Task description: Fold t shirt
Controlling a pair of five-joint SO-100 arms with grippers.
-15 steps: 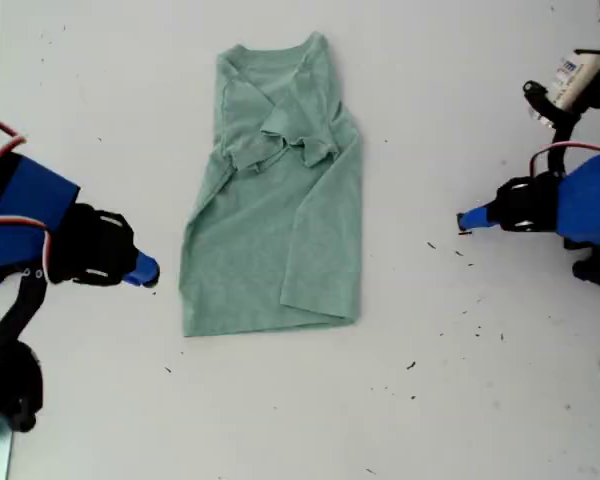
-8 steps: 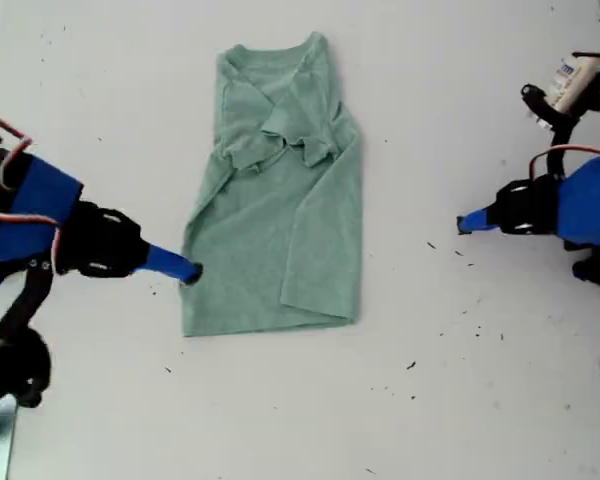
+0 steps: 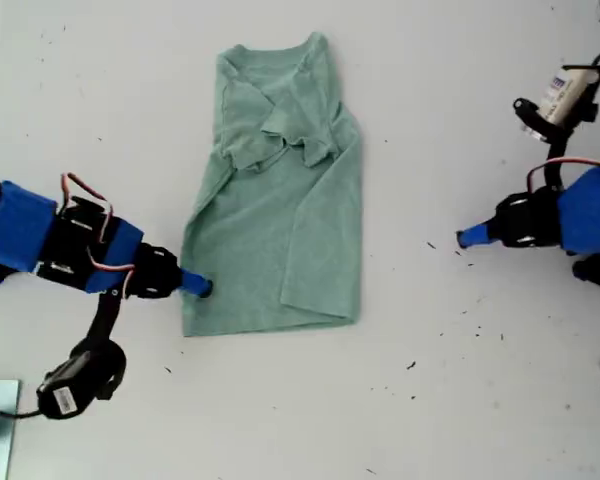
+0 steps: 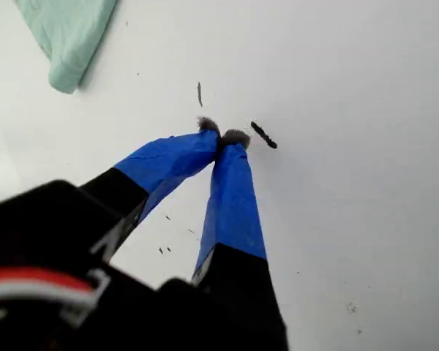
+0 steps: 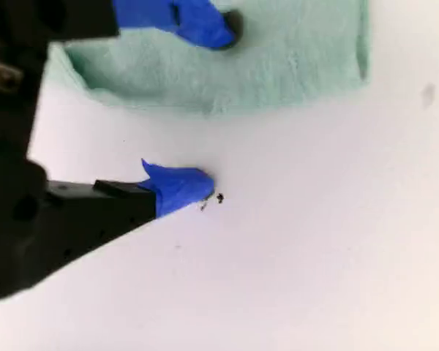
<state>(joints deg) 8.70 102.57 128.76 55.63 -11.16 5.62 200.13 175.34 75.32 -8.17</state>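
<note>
The pale green t shirt [image 3: 280,220] lies folded lengthwise on the white table, collar at the far end and hem toward the near edge. My second gripper [image 3: 196,286] sits at the shirt's hem corner on the exterior view's left. It is open, with one fingertip [image 5: 223,31] over the cloth [image 5: 293,58] and the other fingertip [image 5: 197,186] over bare table. My first gripper [image 3: 464,238] is on the exterior view's right, well apart from the shirt. It is shut on nothing [image 4: 221,136], just above the table, with a shirt corner [image 4: 69,36] in its view.
Small black specks [image 3: 431,245] dot the table near my first gripper and toward the near edge. A white-labelled part on a black bracket [image 3: 565,95] stands at the exterior view's far right. White table surface [image 3: 100,90] surrounds the shirt.
The arm on the exterior view's left reached toward the shirt until its tip met the hem corner. The arm on the exterior view's right barely shifted.
</note>
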